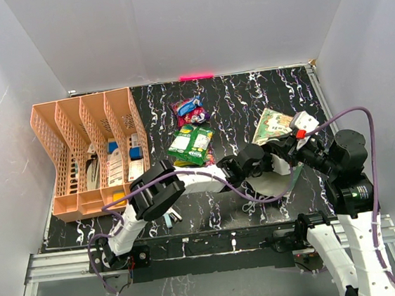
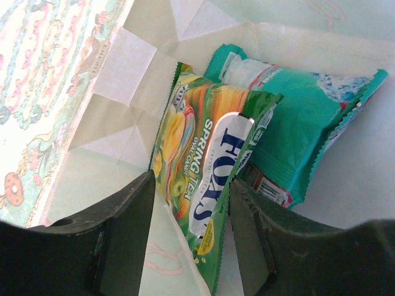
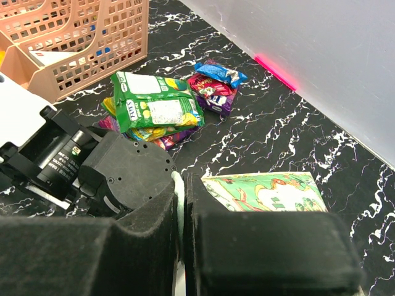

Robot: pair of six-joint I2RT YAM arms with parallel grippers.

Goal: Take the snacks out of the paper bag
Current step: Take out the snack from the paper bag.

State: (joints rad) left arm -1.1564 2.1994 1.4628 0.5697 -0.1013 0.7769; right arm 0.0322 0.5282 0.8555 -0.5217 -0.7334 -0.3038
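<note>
Inside the paper bag (image 2: 55, 80), the left gripper (image 2: 192, 182) stands about half open, its dark jaws either side of the lower end of the green Fox's Spring Tea packet (image 2: 203, 166). We cannot tell whether they press it yet. A teal packet (image 2: 296, 117) lies just behind, partly under it. The right gripper (image 3: 181, 185) is closed tight on a thin edge of the bag, lifting the mouth. We judge the green packet to be light, soft, crinkly and slick, so we would pinch it across the flat body, not the crimped seam, and draw it out slowly so the thin paper wall is not dragged along. Other snack packets (image 1: 191, 145) lie outside on the black marbled table (image 1: 248, 93), near the orange slotted tray (image 1: 88, 145), with white walls (image 1: 205, 20) close around.
</note>
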